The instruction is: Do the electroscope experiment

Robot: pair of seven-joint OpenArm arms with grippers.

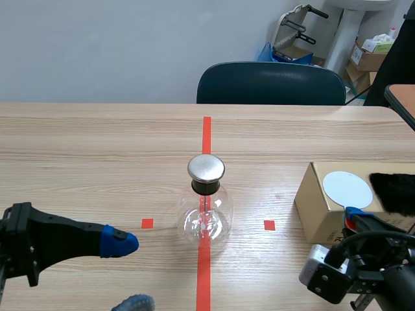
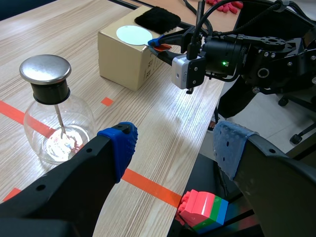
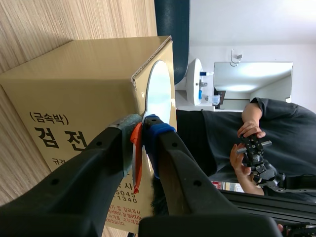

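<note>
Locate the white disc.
Scene view, right side: the white disc lies on top of the cardboard box, beside the black fur, its near edge pinched in the jaws of the right gripper.

Left gripper (image 2: 175,144) spread wide — right gripper (image 3: 141,129) clamped on orange strip (image 3: 137,150).

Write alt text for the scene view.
A glass flask with a metal cap stands mid-table on red tape. The open left gripper sits beside it; the right gripper pinches an orange tab at a box topped by a white disc and black cloth.
</note>
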